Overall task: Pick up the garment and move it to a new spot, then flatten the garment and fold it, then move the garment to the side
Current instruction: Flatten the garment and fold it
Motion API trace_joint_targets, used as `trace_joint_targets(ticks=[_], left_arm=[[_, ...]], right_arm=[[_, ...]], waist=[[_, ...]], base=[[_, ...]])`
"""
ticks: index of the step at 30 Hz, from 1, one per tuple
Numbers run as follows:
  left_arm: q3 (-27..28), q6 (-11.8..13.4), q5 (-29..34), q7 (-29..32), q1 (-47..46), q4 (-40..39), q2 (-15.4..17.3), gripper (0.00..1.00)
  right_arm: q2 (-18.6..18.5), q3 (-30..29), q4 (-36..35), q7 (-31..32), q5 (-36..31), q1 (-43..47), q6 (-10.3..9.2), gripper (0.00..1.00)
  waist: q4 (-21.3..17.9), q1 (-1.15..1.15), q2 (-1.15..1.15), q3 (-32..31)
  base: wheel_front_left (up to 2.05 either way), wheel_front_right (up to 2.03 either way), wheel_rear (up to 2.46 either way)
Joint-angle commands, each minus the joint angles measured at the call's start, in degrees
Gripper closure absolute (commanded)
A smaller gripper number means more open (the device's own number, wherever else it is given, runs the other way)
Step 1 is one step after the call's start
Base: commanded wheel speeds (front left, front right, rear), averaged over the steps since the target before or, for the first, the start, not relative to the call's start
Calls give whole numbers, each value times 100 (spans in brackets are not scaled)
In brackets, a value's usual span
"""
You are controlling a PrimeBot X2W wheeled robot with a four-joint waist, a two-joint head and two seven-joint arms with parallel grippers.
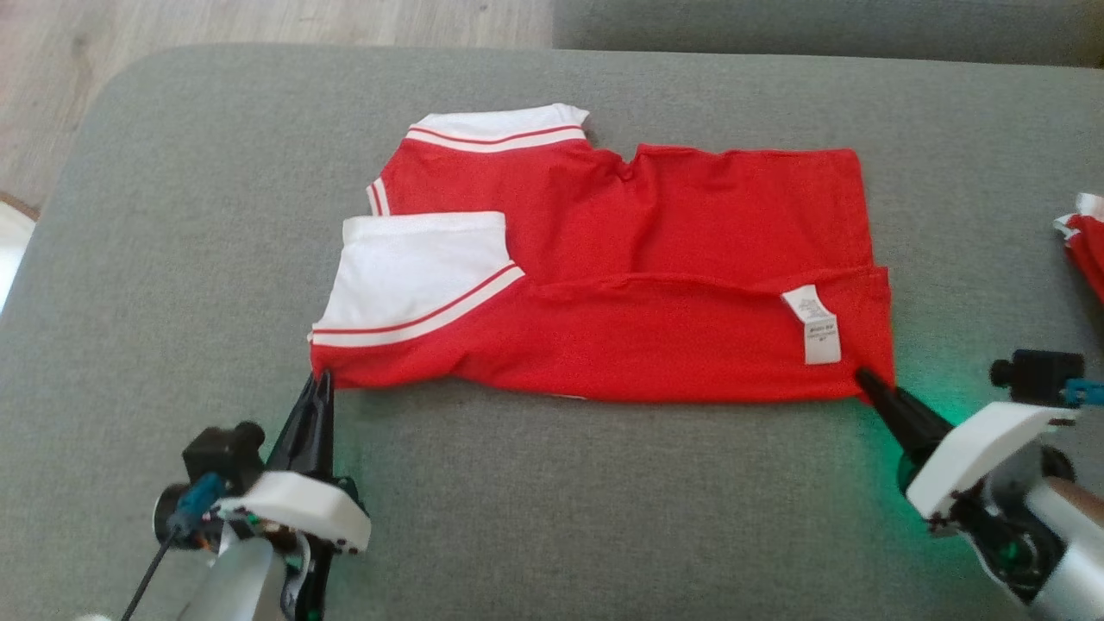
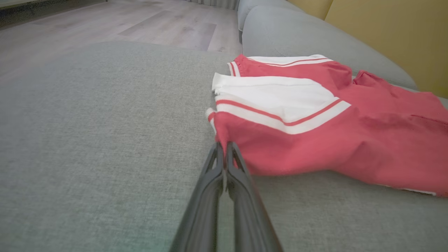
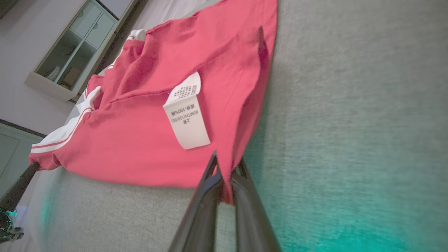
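**Both grippers closed at the near corners of the folded shirt**

The red T-shirt (image 1: 655, 259) with white sleeves lies on the grey sofa cushion (image 1: 172, 259), folded lengthwise. Its collar points to the robot's left and its hem to the right. A white care label (image 1: 811, 326) shows face-up near the hem end, on the near fold.

The left gripper (image 1: 323, 377) has its two dark fingers pressed together. Their tips touch the shirt's near-left corner, just below the white sleeve with its red stripe. Whether cloth sits between the tips is not clear.

The right gripper (image 1: 862, 376) is at the near-right corner. In the right wrist view a strip of red fabric runs down between its fingers, so it is clamped on the hem corner. Green light tints the cushion around it.

Another red-and-white piece of cloth (image 1: 1088, 250) lies at the cushion's far right edge, well apart from the shirt. A wooden floor (image 1: 216, 21) shows beyond the cushion.
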Motion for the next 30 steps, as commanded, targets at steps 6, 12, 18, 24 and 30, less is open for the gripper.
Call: trace_joint_targets(ticks=[6,12,18,24,30], left_arm=[[-8,-33,-98,-29,412,-724,290,100],[-194,-37,-259,30,1177,-1456,374,100],[-240,78,-295,280,1920,-2259,600,100],[-310,192,-278,603,2432,-2945,822,100],[-443,258,-250,848,2678,-3165,893,100]], right_arm=[[-498,-72,-344,-112,39,222,37,100],[-779,-152,-641,-244,217,763,37,100],[-1118,-289,-876,-426,357,1433,37,100],[-1379,-431,-1022,-471,447,1963,37,100],[-1391,-505,-1179,-426,514,2390,37,100]], waist=[[-148,0,0,-163],[-180,0,0,-330],[-186,0,0,-480],[-201,0,0,-540],[-207,0,0,-519]], base=[[0,0,0],[0,0,0],[0,0,0],[0,0,0],[0,0,0]])
